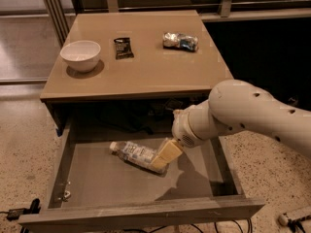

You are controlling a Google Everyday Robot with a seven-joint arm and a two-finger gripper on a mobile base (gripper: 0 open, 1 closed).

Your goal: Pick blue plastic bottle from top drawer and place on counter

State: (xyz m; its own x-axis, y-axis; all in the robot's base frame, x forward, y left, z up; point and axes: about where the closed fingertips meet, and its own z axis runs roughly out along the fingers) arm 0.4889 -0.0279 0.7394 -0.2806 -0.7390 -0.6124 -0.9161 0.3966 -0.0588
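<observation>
The blue plastic bottle lies on its side on the floor of the open top drawer, cap toward the left. My gripper, with cream-coloured fingers, reaches down into the drawer and is still above the right end of the bottle. The white arm comes in from the right and hides the drawer's right back corner. The tan counter is above the drawer.
On the counter stand a white bowl at the left, a small dark packet in the middle and a crinkled silver-blue snack bag at the right. A small metal piece lies in the drawer's front left corner. Cables lie on the floor.
</observation>
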